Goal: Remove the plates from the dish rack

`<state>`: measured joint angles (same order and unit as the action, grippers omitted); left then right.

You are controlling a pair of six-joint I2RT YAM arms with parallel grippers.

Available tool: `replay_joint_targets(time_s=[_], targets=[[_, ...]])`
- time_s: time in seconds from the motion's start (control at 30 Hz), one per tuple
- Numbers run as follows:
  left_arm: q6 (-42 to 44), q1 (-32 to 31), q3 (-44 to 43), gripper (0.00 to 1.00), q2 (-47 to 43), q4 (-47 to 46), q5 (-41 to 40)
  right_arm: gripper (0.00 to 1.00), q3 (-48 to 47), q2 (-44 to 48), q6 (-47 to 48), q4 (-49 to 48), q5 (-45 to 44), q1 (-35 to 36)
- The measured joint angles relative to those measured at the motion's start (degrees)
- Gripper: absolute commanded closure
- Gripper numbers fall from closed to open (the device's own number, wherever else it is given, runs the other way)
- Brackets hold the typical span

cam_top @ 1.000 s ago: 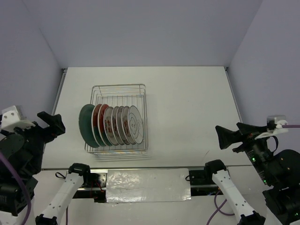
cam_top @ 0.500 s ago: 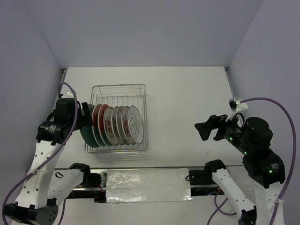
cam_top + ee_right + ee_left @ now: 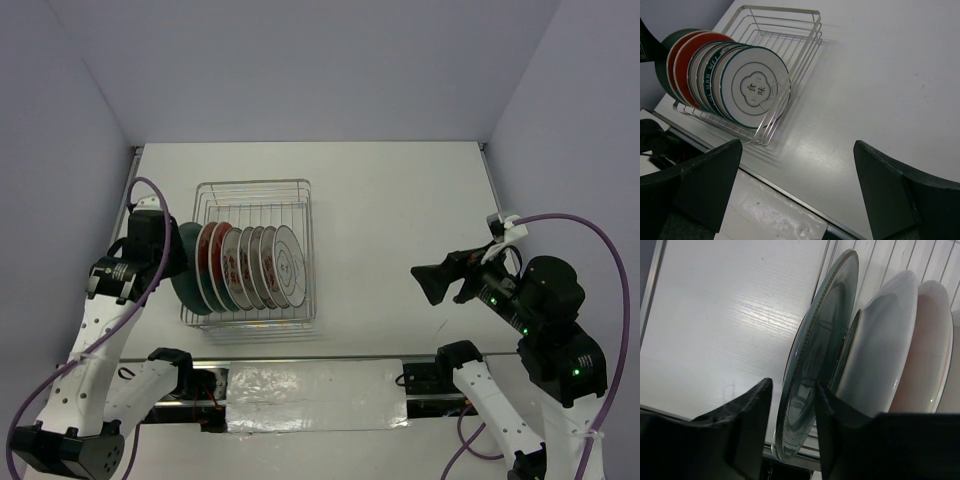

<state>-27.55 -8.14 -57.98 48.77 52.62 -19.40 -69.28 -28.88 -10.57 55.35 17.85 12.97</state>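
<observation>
The dish rack (image 3: 255, 184) holds a row of upright plates (image 3: 262, 266), the front one white with a teal rim and dark characters (image 3: 755, 87). A dark green plate (image 3: 184, 274) stands at the left end. My left gripper (image 3: 180, 252) straddles this green plate's rim (image 3: 820, 355). Its right finger touches the plate's face, while a gap shows at its left finger (image 3: 747, 415), so it is open and narrowing. White plates (image 3: 890, 340) stand just behind. My right gripper (image 3: 424, 280) hangs wide open over bare table right of the rack, holding nothing.
The rack's far half (image 3: 785, 30) holds no plates. A shiny metal strip (image 3: 315, 382) runs along the near table edge between the arm bases. Walls close in the table (image 3: 400, 210) on the left, back and right.
My left arm swung in from the far left to the rack's left end, and its jaws narrowed around the green plate. My right arm came in toward the table, still open.
</observation>
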Motion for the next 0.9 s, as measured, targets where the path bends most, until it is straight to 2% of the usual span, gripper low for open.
replay_joint_targets(time_s=[0.07,0.1,0.2,0.33,0.63,0.8,0.9], targets=[[0.0,0.0,0.0,0.58,0.0,0.0,-0.3,0.00,0.5,0.0,0.0,-0.4,0.2,0.0],[-0.2,0.0,0.0,0.67,0.0,0.0,-0.3,0.00,0.7,0.1,0.0,-0.5,0.3,0.0],[-0.2,0.0,0.0,0.83,0.0,0.1,-0.5,0.00,1.1,0.1,0.0,-0.7,0.6,0.0],[0.9,-0.2,-0.1,1.00,-0.5,0.2,0.5,0.00,1.1,0.2,-0.1,-0.9,0.8,0.0],[3.7,-0.2,-3.9,1.00,1.9,2.6,0.8,0.00,1.1,0.3,-0.7,-1.4,1.0,0.0],[6.0,-0.2,-12.5,1.00,5.2,6.5,-1.1,0.00,1.1,0.2,-1.4,-1.9,1.1,0.0],[6.6,-0.2,-19.6,1.00,7.5,8.7,-5.0,0.00,1.0,0.1,-1.6,-2.1,1.3,0.0]])
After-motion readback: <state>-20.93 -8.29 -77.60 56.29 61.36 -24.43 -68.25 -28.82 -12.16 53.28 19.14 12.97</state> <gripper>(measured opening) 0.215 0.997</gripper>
